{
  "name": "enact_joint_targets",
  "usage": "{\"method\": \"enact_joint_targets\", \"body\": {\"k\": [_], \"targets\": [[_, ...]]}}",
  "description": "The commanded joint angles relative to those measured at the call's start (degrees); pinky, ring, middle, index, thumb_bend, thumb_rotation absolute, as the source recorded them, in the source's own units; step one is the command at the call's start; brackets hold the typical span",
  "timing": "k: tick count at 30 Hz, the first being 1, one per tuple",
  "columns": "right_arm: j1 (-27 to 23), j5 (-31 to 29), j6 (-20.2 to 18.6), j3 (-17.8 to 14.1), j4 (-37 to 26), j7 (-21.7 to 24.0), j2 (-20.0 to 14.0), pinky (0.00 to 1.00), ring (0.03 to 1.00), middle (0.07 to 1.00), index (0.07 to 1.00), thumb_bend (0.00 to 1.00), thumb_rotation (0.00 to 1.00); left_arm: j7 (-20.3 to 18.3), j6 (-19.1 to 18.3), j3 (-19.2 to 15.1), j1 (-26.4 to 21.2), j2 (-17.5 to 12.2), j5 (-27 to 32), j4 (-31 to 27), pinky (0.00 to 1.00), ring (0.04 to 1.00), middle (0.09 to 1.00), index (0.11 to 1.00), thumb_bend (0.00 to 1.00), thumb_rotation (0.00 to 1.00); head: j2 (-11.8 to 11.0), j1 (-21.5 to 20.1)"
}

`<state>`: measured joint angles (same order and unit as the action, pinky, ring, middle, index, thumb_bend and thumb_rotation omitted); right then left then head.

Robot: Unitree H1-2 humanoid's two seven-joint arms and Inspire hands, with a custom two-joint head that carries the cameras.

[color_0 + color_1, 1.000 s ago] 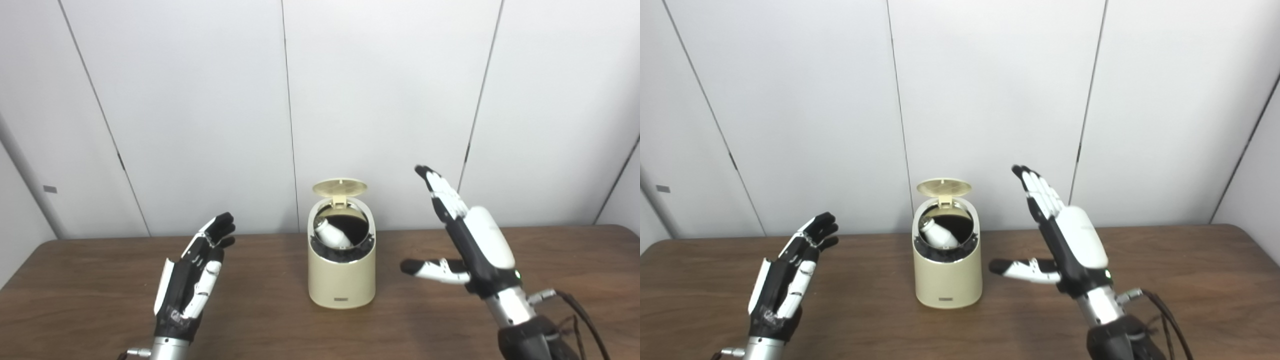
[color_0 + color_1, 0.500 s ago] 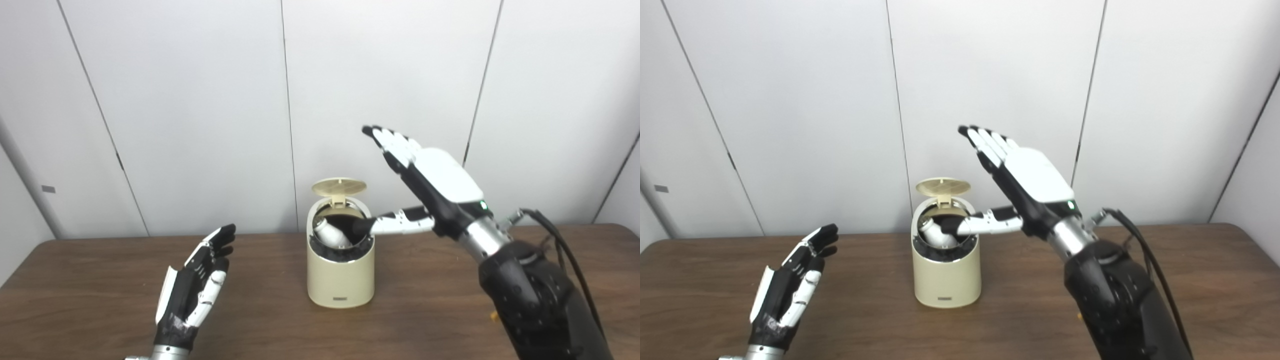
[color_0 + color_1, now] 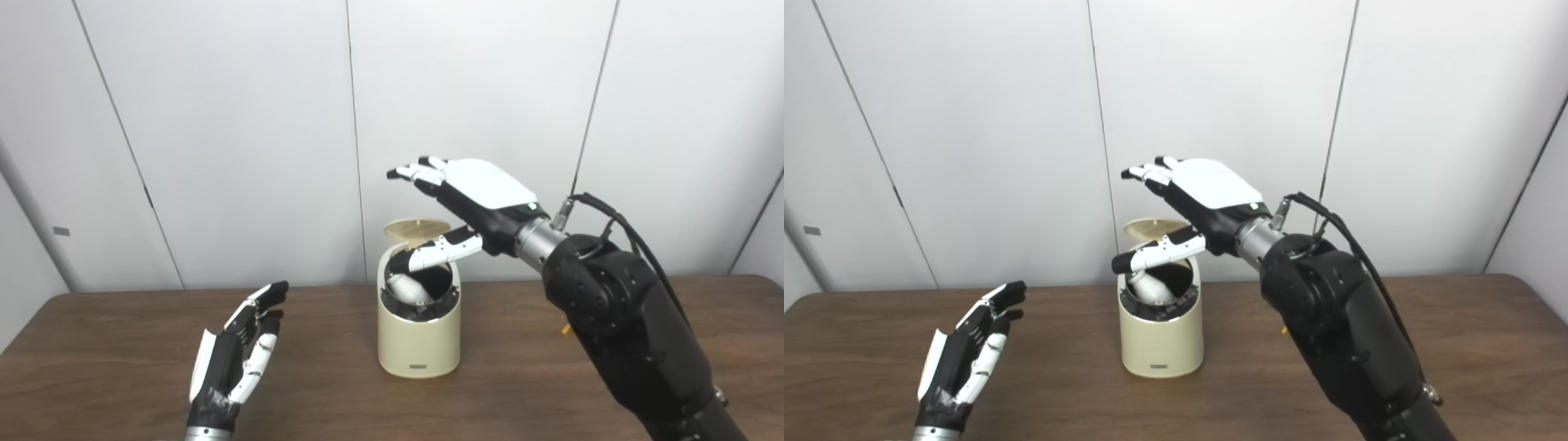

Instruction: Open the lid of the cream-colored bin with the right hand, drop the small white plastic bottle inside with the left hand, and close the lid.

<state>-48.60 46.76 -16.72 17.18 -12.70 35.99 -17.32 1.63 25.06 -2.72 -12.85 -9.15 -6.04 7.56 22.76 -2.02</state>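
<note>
Left eye view: bin label unreadable; right hand and left hand empty, fingers spread.

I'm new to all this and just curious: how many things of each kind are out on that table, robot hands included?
Robot hands: 2, the left hand and the right hand, both open
Cream-colored bin: 1, its lid up
Small white bottle: 1, inside the bin
Total: 4

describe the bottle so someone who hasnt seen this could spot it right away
On the brown wooden table stands one cream-colored bin with its lid up. The small white plastic bottle lies tilted inside its dark opening, the only white thing in the bin, below the right hand.
</note>
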Motion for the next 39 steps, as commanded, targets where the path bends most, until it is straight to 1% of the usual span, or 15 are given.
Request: {"method": "enact_joint_targets", "body": {"k": [1,2,3,7,10,14,18,23,25,28,32,37,39], "targets": [[-4.22,0.40,-0.39,-0.12,0.01,-0.53,0.38,0.99,0.972,0.908,0.884,0.99,0.90,1.12,1.86,0.24,-1.37,-0.81,-0.13,-2.41,0.78,0.836,0.842,0.823,0.42,0.79,0.07,-0.04],[-4.53,0.37,-0.22,0.12,0.78,-0.74,0.55,0.98,0.959,0.896,0.869,1.00,0.91,1.17,1.86,0.36,-1.38,-0.84,-0.06,-2.51,0.78,0.837,0.841,0.821,0.45,0.80,0.11,-0.05],[-4.77,0.36,-0.02,0.33,1.42,-0.95,0.66,0.98,0.956,0.894,0.866,1.00,0.91,1.21,1.86,0.48,-1.38,-0.85,0.03,-2.56,0.78,0.837,0.841,0.821,0.46,0.80,0.16,-0.05],[-5.43,0.62,1.18,1.28,3.88,-1.95,0.73,0.99,0.949,0.885,0.850,1.00,0.93,1.62,1.85,0.81,-1.43,-0.75,-0.09,-2.60,0.77,0.835,0.836,0.815,0.46,0.80,0.05,0.01],[-5.26,0.19,1.66,1.54,5.02,-2.52,0.65,0.98,0.962,0.886,0.848,1.00,0.94,1.79,1.85,0.88,-1.46,-0.65,0.08,-2.55,0.77,0.830,0.832,0.809,0.48,0.81,0.11,0.11],[-4.03,-0.99,2.36,1.23,5.50,-3.50,0.67,0.98,0.990,0.899,0.859,1.00,0.96,1.50,1.85,0.77,-1.54,-0.60,0.98,-2.47,0.77,0.825,0.830,0.806,0.52,0.86,0.07,-0.07],[-2.15,-1.98,2.37,1.14,4.83,-4.17,0.46,0.99,0.998,0.902,0.873,1.00,0.95,1.70,1.84,0.69,-1.43,-0.63,0.45,-2.79,0.77,0.828,0.829,0.805,0.55,0.88,0.06,-0.21],[-0.41,-1.39,-0.43,1.52,2.77,-2.15,0.34,1.00,1.000,0.922,0.894,0.98,0.95,1.82,1.84,0.67,-1.31,-0.78,-0.10,-2.82,0.77,0.828,0.827,0.804,0.54,0.87,0.18,-0.44],[0.17,-1.30,-0.91,1.49,2.16,-1.86,0.31,1.00,0.999,0.926,0.893,0.96,0.93,2.04,1.84,0.76,-1.28,-0.88,-0.55,-2.94,0.76,0.825,0.826,0.804,0.53,0.87,0.32,-0.46],[0.93,-1.40,-0.90,1.41,1.52,-2.04,0.19,1.00,0.993,0.926,0.886,0.95,0.93,2.02,1.84,0.75,-1.30,-0.84,-0.24,-2.85,0.76,0.822,0.824,0.801,0.54,0.86,0.48,-0.60],[1.82,-1.36,-0.32,1.46,0.97,-2.78,-0.11,1.00,0.983,0.919,0.877,0.96,0.93,2.47,1.85,1.13,-1.50,-1.13,-0.73,-2.60,0.76,0.824,0.826,0.802,0.53,0.85,0.47,-0.74],[2.95,-0.68,-0.37,1.63,0.71,-3.14,-0.31,1.00,0.984,0.908,0.876,0.99,0.95,3.29,1.85,1.42,-1.66,-1.25,-1.32,-2.37,0.75,0.815,0.819,0.798,0.54,0.86,0.27,-0.81],[3.45,-0.25,-0.22,1.77,0.59,-3.38,-0.42,0.97,0.966,0.894,0.866,0.98,0.95,3.37,1.85,1.56,-1.67,-1.37,-1.26,-2.42,0.75,0.814,0.820,0.799,0.53,0.85,0.39,-0.96]]}}
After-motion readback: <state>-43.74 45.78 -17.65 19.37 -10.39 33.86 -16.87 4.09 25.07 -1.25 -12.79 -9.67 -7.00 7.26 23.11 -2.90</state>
